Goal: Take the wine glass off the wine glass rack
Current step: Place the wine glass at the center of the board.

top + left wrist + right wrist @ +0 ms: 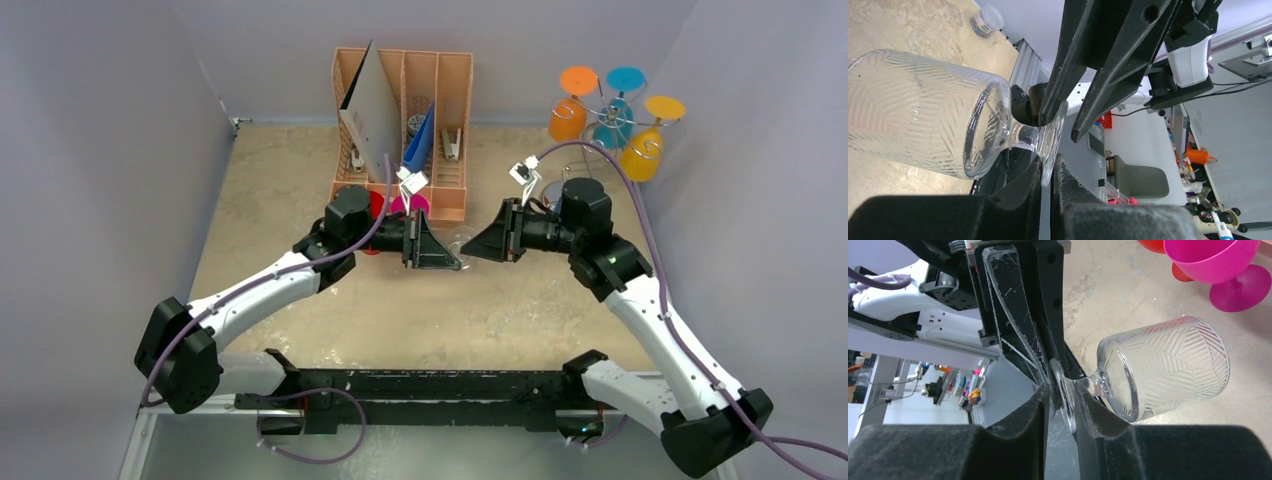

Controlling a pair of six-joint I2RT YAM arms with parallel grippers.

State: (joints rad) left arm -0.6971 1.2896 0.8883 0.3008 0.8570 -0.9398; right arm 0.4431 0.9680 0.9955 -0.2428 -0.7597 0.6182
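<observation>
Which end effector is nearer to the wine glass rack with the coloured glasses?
Right. The right end effector sits left of the wine glass rack, closer to the arm bases; the left end effector lies further left, across the clear glass.

At the middle of the worktop (300, 190) the left gripper (452, 262) and right gripper (472, 250) faced tip to tip, a clear wine glass (462, 240) between them. The wine glass rack (612, 125) stood at the far right corner, a peach organiser (450, 100) against the far edge.

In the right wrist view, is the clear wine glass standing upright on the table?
No, the clear wine glass is held upside down, with its round foot between the fingers of the right gripper.
</observation>
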